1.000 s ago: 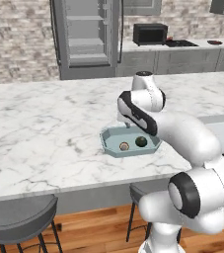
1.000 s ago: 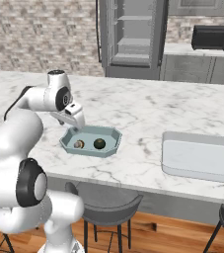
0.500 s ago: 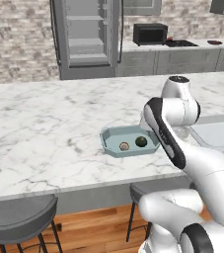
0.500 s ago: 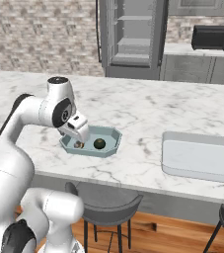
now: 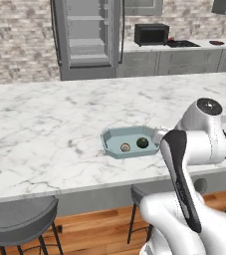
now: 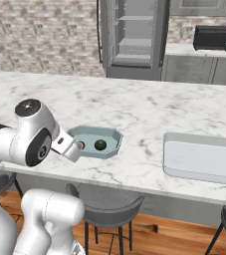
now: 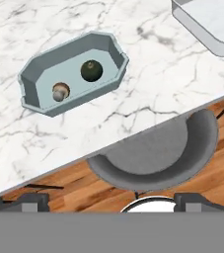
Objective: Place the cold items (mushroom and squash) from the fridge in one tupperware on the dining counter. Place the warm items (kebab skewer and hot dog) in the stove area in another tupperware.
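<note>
A blue-grey tub (image 5: 130, 142) sat near the bench (image 5: 45, 124) edge, holding the mushroom (image 7: 60, 91) and dark squash (image 7: 91, 70). The tool (image 7: 111, 200) was wide and empty. The swinging arm could knock the tub off the near edge.

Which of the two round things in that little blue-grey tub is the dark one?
The squash, dark green, near the middle of the tupperware; the mushroom beside it is pale tan.
</note>
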